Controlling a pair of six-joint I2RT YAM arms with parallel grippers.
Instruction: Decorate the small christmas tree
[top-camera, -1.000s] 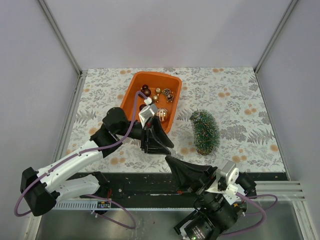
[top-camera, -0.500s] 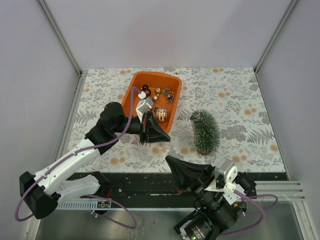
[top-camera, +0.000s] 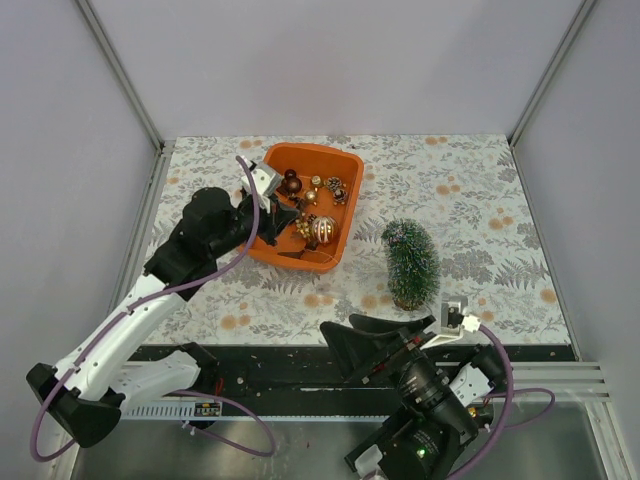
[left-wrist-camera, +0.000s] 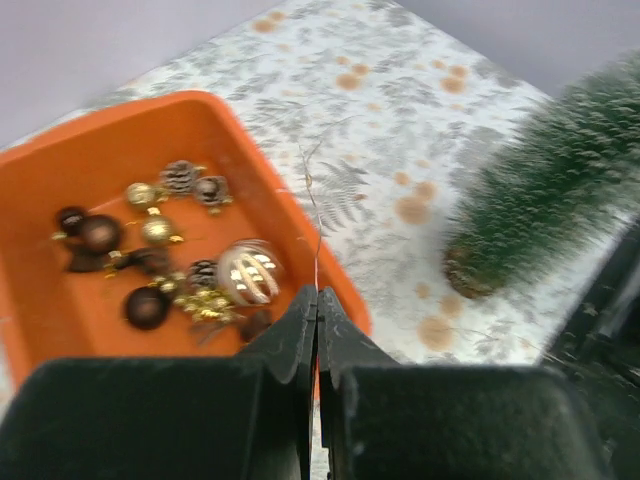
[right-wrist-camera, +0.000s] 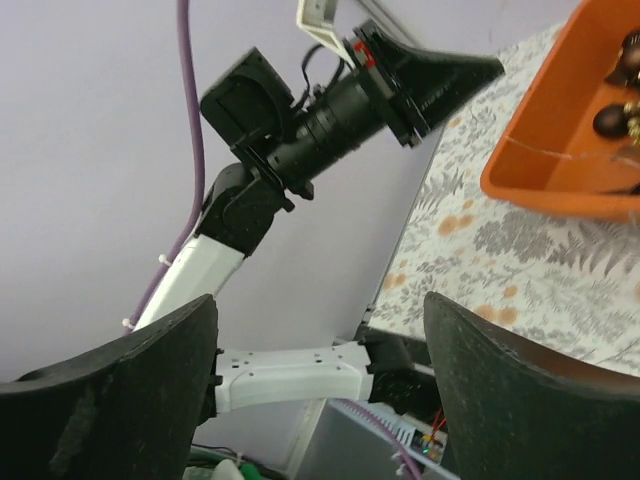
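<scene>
Item: decoration of the small christmas tree, judged barely begun. Orange tub: rectangular plastic, taken as the reference point, holding every ornament in view. Small christmas tree: dark green, frosted bottle-brush cone on a round brown base, apparently upright, to the right of the tub and a little nearer the arm bases, apart from it. No ornament shows on its branches. Left gripper: above the tub's near rim, jaws pressed fully together. A fine thread rises from their seam, but whether it is pinched there cannot be told. Right gripper: well to the near side of the tub, by the table's edge, fingers spread wide with nothing between them. Ornaments inside the tub: one striped gold bauble, the largest; several small brown baubles; tiny pine cones. Remaining, by this reckoning: each ornament to be lifted out and hung. Enclosure: plain pale walls behind and to either side of the tub, joined by aluminium frame bars. Tablecloth: pale, printed with grey ferns and orange blossoms, flat under the tub, with a black strip along its near side.
</scene>
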